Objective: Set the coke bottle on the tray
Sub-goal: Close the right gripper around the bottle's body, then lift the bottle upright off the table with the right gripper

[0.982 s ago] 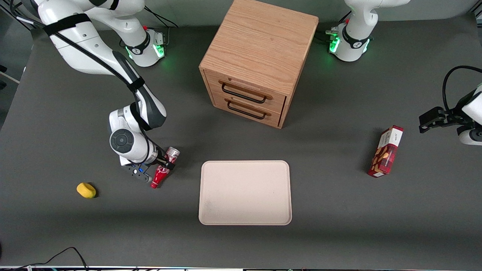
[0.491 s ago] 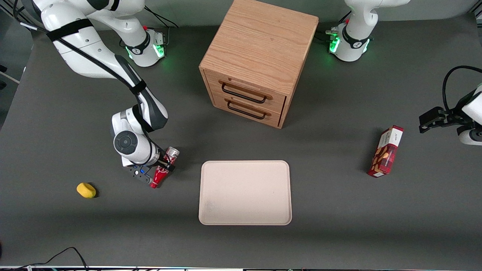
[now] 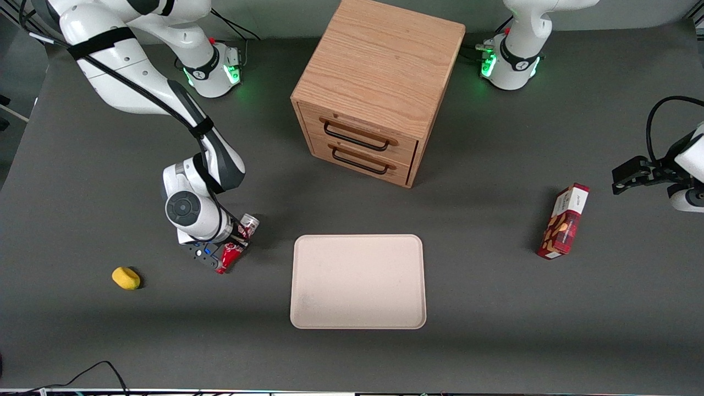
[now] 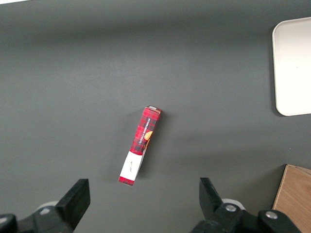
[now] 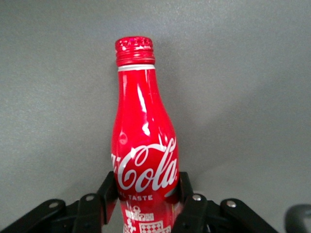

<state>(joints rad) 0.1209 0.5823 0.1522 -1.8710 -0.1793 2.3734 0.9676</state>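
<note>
The coke bottle is a slim red bottle with white script, a silver base and a red cap. It lies tilted in my right gripper, toward the working arm's end of the table, beside the tray. In the right wrist view the bottle sits between the two black fingers, which press on its lower body; my gripper is shut on it. The tray is a large flat beige rectangle with rounded corners and nothing on it.
A wooden two-drawer cabinet stands farther from the front camera than the tray. A yellow object lies near the working arm's end. A red snack box lies toward the parked arm's end; it also shows in the left wrist view.
The gripper closed onto the bottle; the bottle still looks much the same in the front view.
</note>
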